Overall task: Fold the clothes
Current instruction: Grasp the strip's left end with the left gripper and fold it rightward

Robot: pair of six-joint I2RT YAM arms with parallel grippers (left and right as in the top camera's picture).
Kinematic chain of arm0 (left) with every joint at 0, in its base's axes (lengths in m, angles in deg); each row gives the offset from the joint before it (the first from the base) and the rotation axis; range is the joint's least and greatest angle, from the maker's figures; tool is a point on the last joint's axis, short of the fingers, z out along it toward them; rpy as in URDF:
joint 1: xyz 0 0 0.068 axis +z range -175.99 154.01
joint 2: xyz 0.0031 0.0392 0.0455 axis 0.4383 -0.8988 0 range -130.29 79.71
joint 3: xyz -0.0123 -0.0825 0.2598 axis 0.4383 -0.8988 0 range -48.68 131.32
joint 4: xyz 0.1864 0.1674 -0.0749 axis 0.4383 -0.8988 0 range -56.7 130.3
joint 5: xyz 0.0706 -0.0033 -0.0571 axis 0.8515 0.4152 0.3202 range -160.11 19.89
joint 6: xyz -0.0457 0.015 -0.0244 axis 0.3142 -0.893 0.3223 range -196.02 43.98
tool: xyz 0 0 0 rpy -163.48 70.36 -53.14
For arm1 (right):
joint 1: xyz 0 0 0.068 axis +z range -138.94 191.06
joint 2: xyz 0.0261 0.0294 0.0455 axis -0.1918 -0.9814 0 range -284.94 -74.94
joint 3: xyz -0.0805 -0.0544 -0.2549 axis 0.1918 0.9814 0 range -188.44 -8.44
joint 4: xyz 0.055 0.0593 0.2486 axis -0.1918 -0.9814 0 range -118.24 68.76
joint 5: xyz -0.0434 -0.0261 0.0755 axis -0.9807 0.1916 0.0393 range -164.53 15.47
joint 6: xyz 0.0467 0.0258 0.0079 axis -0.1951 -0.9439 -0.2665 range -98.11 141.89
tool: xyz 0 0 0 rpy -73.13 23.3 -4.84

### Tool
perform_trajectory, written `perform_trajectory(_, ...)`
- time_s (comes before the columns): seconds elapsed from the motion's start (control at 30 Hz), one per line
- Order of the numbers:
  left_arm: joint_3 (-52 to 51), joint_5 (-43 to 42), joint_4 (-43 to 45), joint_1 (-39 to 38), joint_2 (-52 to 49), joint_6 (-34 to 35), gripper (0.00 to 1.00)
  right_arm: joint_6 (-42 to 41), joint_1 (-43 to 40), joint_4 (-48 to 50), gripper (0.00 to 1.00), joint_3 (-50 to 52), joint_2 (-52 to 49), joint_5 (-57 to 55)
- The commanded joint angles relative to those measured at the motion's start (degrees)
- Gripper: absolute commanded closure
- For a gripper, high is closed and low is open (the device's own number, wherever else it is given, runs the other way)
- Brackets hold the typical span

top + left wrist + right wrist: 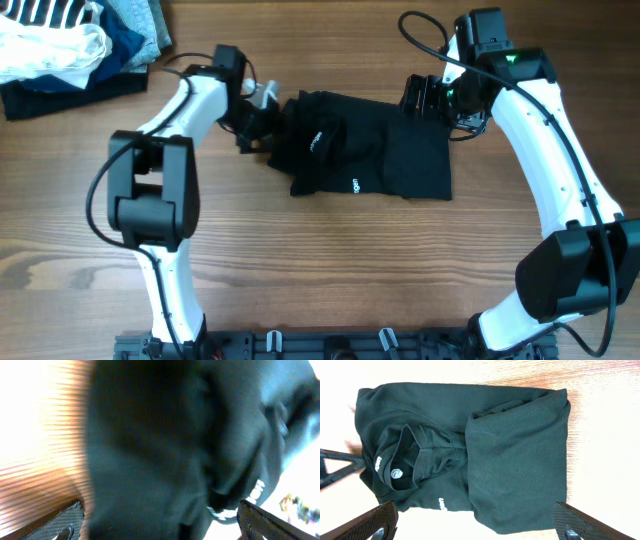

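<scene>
Left gripper (pixel 165 524) and right gripper (pixel 475 526) are both spread wide at a folded black polo shirt (pixel 370 150) lying mid-tabletop (pixel 330 270).

In the left wrist view the fingertips (pixel 67 527) sit far apart in the bottom corners, and blurred dark cloth fills the frame between them. The gripper seems close against the shirt's left edge, but I cannot tell whether it touches. The right wrist view shows the whole shirt sharply: the collar (pixel 407 462) and white lettering are on one half, and a plain flap is folded over the other. This gripper hangs above, fully open, holding nothing. Only the overhead gives the layout. The shirt's long axis runs left to right with the collar toward the left arm, and the right gripper is at its upper right corner. A pile of clothes (pixel 70 45) lies well apart in the top left.
</scene>
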Motion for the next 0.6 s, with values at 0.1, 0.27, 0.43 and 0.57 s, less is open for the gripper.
perform_trajectory(0.1,-3.4,9.5,-0.2,6.1,-6.1,1.9,0.00,1.2,0.2,0.1,0.01,-0.4,-0.2,-1.0)
perform_trajectory(0.27,-3.4,8.8,0.0,3.2,-6.2,1.7,0.00,1.2,0.2,0.2,0.01,-0.4,-0.2,-1.0)
perform_trajectory(0.43,-3.5,8.9,1.6,-1.3,-6.2,1.5,0.00,1.2,0.2,0.2,0.00,-0.4,-0.2,-1.0)
perform_trajectory(0.57,-3.5,8.7,1.7,-4.9,-6.6,-1.5,0.00,1.2,0.2,0.1,0.00,-0.4,-0.2,-1.0)
